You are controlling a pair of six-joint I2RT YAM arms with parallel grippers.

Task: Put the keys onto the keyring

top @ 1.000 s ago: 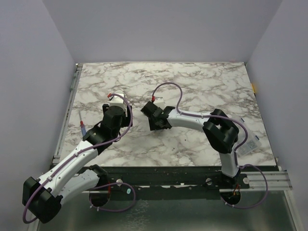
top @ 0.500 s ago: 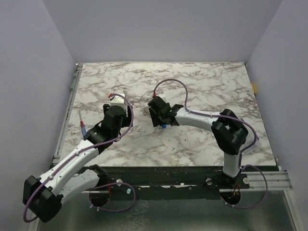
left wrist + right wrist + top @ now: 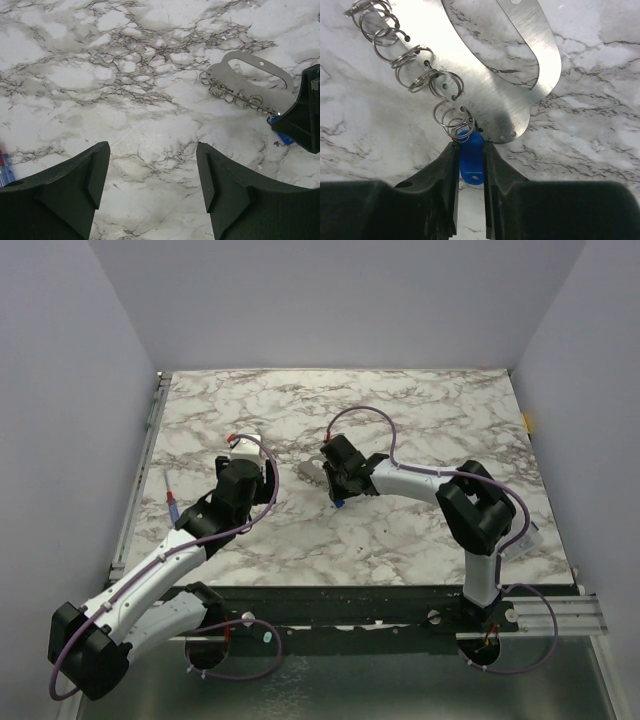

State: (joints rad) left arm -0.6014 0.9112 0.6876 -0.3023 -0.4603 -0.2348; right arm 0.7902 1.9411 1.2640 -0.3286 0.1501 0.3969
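Evidently, right hand (image 3: 470, 146) clamps blue key (image 3: 471, 167), keyring (image 3: 487, 107) legible only wrist-side; left hand (image 3: 152, 167) open.

I count one left gripper (image 3: 152, 156), one right gripper (image 3: 470, 149), one blue-headed key (image 3: 471, 159), one keyring plate (image 3: 496, 102), one screwdriver (image 3: 173, 505), small split rings (image 3: 445, 86) too overlapped to count

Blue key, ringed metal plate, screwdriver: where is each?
blue key (image 3: 470, 157): right wrist view, on its blue head.
metal plate (image 3: 490, 106): right wrist view, on its flat lower band.
screwdriver (image 3: 171, 502): top external view, on its handle.
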